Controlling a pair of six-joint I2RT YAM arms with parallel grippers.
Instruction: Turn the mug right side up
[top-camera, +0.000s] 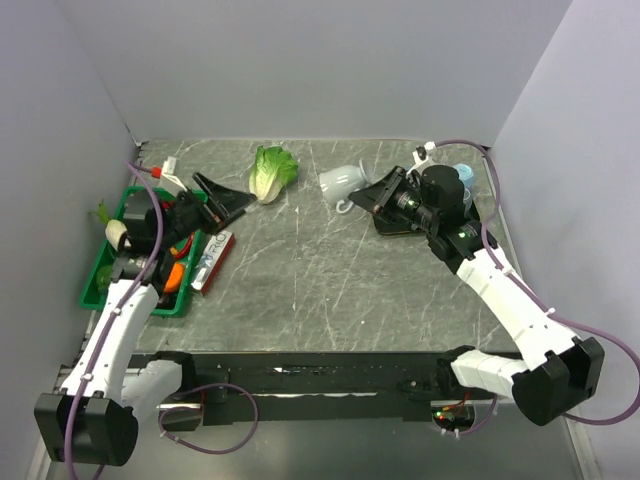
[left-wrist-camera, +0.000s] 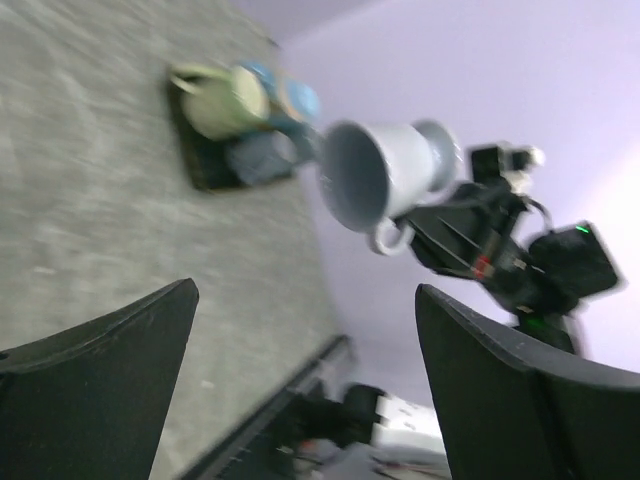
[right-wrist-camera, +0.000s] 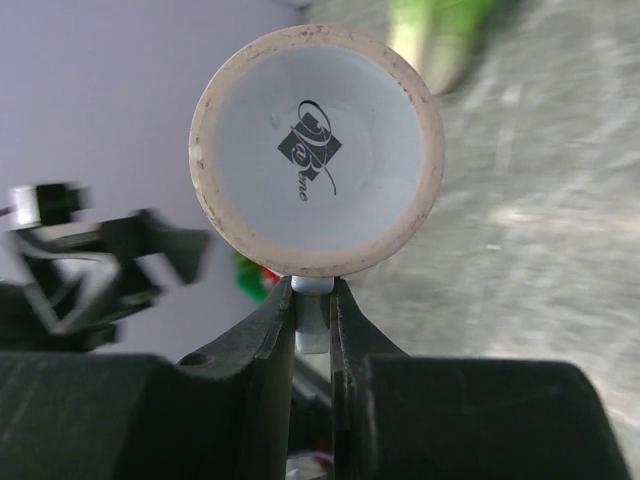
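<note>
Mug (right-wrist-camera: 316, 150) on its side, handle pinched by right fingers (right-wrist-camera: 262, 345), left fingers (left-wrist-camera: 100, 380) spread

A pale green leafy head of lettuce (top-camera: 272, 172) is lying toward the far edge of the grey marbled tabletop (top-camera: 330, 290). At the left, a green plastic bin (top-camera: 92, 280) is holding an orange carrot (top-camera: 175, 275) and other vegetables, and a flat red and white box (top-camera: 211, 263) is lying just beside it. At the right, a black tray (left-wrist-camera: 205, 170) is carrying a pale green rounded vessel (left-wrist-camera: 225, 100) and blue cups (left-wrist-camera: 298, 100).
</note>
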